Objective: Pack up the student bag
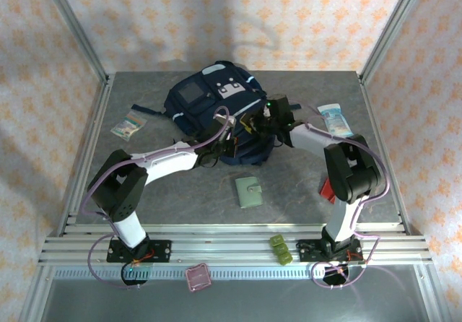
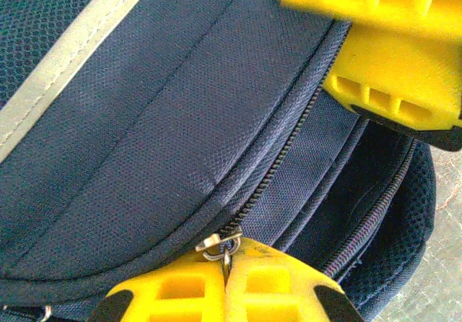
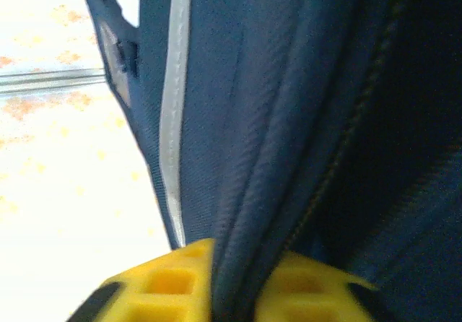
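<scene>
navy fabric takes the middle of the desk (image 1: 296, 192): the student bag (image 1: 209, 98) lies toward 12 o'clock from the desk's centre, and both arms reach in to its near end. in the left wrist view the left end effector (image 2: 226, 268) is clenched on the small metal zip pull (image 2: 219, 245), and the zipper teeth (image 2: 289, 141) run away from it toward 1 o'clock, looking meshed. the right end effector (image 3: 234, 279) is clamped on a raised fold of the bag's fabric beside a zip line, apparently bracing the cloth.

the step in hand looks like unzipping a compartment so that packing can begin. a green wallet (image 1: 250, 192) lies on the desk at 6 o'clock from the bag, a small packet (image 1: 128, 125) at 9 o'clock and another packet (image 1: 336, 120) at 3 o'clock.

the next move likely calls for the left arm to draw the pull along the curved track, following the seam, while the right holds the fold taut. the pull is thin, so a slip seems possible.
</scene>
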You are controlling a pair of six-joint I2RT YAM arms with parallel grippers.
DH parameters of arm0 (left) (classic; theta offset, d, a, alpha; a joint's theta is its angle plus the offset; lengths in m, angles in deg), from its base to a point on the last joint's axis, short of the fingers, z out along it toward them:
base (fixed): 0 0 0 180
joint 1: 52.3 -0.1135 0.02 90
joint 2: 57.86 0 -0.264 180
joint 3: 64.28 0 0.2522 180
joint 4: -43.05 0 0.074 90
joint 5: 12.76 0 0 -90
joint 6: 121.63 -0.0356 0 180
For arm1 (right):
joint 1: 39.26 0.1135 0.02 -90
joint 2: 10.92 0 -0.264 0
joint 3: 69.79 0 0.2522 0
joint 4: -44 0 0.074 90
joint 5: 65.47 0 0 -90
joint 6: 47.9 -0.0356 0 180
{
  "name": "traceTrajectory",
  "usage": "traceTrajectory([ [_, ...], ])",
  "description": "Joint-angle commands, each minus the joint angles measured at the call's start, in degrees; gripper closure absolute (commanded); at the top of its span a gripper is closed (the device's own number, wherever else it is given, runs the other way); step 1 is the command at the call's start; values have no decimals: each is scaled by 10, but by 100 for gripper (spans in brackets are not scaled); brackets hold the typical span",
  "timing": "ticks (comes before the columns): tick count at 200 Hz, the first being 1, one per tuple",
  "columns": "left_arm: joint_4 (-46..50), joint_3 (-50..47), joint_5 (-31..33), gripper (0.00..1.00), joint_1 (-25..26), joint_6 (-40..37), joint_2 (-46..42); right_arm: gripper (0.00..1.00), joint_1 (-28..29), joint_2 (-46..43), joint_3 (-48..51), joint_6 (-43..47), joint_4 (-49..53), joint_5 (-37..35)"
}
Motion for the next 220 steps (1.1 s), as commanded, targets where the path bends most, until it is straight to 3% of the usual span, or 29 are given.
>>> traceTrajectory([
  [1,-4,-5,17,100,-1,12,-5,100,5,14,-17,-9,-30,16],
  [34,8,-42,44,100,-19,16,-36,100,-1,15,-25,-2,-16,6],
  [87,24,-117,82,100,-133,10,-105,100,-21,-8,-9,-7,-19,-10],
  [96,28,-122,101,87,-149,12,-113,100,-23,-9,-10,-7,-18,-11],
  [110,35,-123,117,78,-165,16,-116,100,-23,-6,-14,-9,-22,-5],
  [133,35,-113,91,64,-160,9,-112,100,-20,-1,-26,-7,-20,2],
  [160,19,-111,95,57,-120,-9,-135,100,-17,-2,-47,3,-15,15],
  [173,5,-112,94,53,-96,-23,-151,85,-14,-4,-58,11,-11,21],
  [186,-11,-112,91,49,-75,-38,-162,76,-12,-8,-68,19,-2,23],
  [220,-38,-91,66,44,-37,-85,-156,70,-10,-27,-70,25,-17,34],
])
